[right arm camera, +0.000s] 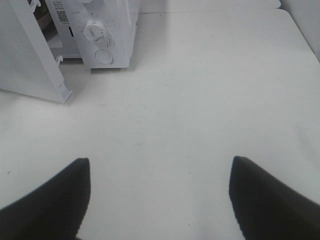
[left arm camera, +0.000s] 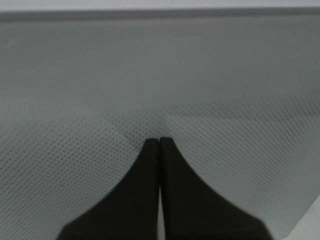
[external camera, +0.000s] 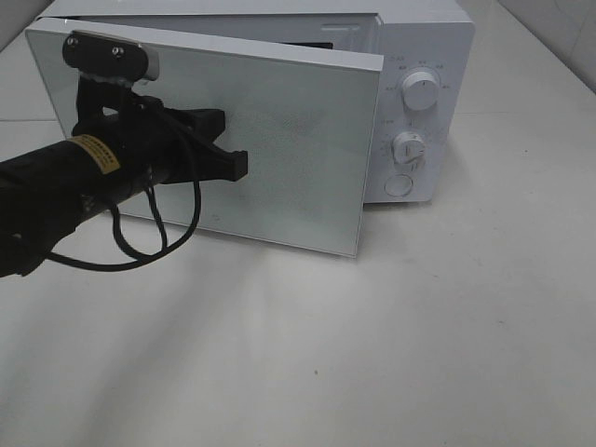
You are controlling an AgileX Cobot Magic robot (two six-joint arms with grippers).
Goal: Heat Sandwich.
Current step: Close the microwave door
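At nine o'clock the left gripper (external camera: 237, 166), fingers pressed together, touches the half-open microwave door (external camera: 298, 140). The microwave (external camera: 428, 37) sits between eleven and twelve o'clock. The right gripper (right arm camera: 160, 160) hangs spread wide over the table (right arm camera: 210, 75). Where the sandwich lies cannot be told.

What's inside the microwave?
You can't tell. The partly open door covers the inside of the microwave. Only a thin dark strip shows above the door's top edge. The shut left pincer is at the door's front. No food shows.
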